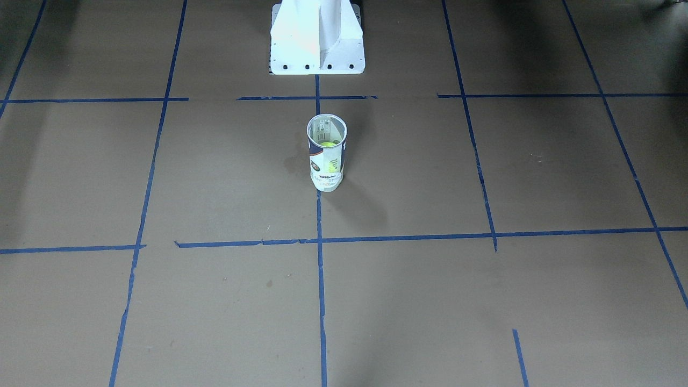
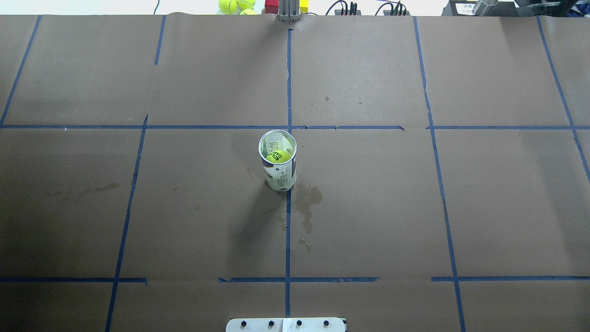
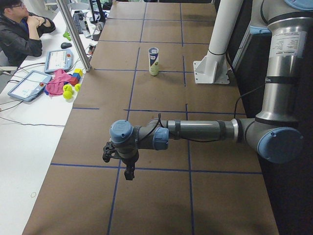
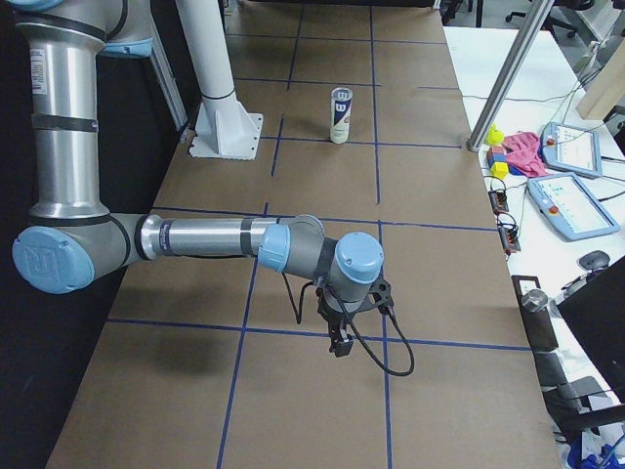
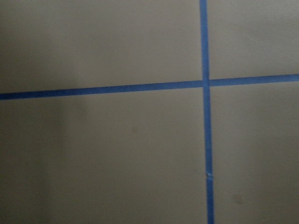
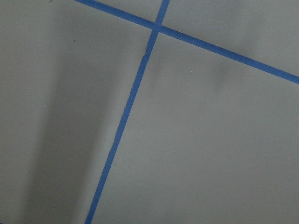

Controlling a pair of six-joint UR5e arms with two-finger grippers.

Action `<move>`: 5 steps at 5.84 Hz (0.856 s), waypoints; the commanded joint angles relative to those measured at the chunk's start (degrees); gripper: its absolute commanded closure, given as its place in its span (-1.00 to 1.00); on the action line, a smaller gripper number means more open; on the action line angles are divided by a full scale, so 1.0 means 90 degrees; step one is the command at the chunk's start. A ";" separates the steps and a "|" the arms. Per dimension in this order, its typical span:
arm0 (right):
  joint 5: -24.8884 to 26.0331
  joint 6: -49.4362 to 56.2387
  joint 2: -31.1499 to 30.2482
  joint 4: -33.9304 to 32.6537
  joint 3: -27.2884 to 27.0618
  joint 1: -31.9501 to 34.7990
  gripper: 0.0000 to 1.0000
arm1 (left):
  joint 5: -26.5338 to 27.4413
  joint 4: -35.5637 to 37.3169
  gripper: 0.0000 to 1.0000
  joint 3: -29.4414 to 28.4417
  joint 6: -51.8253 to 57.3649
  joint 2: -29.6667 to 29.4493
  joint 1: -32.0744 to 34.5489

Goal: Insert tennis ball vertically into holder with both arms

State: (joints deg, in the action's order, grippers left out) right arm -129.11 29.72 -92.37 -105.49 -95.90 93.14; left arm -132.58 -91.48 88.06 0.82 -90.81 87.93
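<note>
Nearest in the left-side view, the silver-grey tubular left arm (image 3: pixel 200 131) w/ light blue joint caps stretched low over the table. Its black two-finger left gripper (image 3: pixel 128 172) pointed down above the brown paper table cover (image 2: pixel 392 207), near a line of blue tape (image 2: pixel 288 230). From that angle it couldn't be told how far the jaws stood apart, and nothing could be made out in them. The right-side view was much the same. The silver-grey tubular right arm (image 4: pixel 205 237) had its forearm approx. level, w/ the black two-finger right gripper (image 4: pixel 338 344) aimed down over the paper. Its jaw opening likewise couldn't be told, and no object was made out in it. Both wrist cams showed paper and crossing tape lines only.

Farther along, well apart from both grippers, the clear plastic cylindrical holder (image 2: pixel 278 174) w/ white-and-navy label stood upright on the centre tape line. Its open end faced up, in front of the white pedestal base (image 1: pixel 317 37). A yellow-green felt tennis ball (image 2: pixel 278 157) w/ dark print sat inside, below the rim; how deep wasn't clear. A darker stain (image 2: pixel 306 198) marked the paper just beside the tube, on the robot's side.

Farthest, past the table's far edge, were loose yellow-green balls (image 2: pixel 235 5) and red and yellow blocks (image 2: pixel 272 5). At a side desk were a seated person in a dark jacket (image 3: pixel 19 34), tablet-style controllers (image 3: pixel 58 59) and a pink cloth (image 3: pixel 56 81).
</note>
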 commanded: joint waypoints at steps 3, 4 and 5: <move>0.0166 -0.0002 0.0029 0.0042 0.0050 -0.0202 -1.00 | -0.0093 -0.0089 -1.00 0.0108 -0.0003 0.0022 -0.0024; 0.0166 -0.0002 0.0010 0.0293 0.0157 -0.0222 -1.00 | -0.0102 -0.0070 -1.00 0.0118 -0.0003 0.0012 -0.0044; 0.0156 -0.0012 0.0010 0.0711 0.0448 -0.0222 -1.00 | -0.0102 -0.0079 -1.00 0.0118 -0.0003 0.0021 -0.0044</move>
State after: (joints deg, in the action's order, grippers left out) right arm -127.64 29.68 -92.25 -102.20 -93.90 91.23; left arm -133.48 -92.16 89.07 0.79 -90.65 87.59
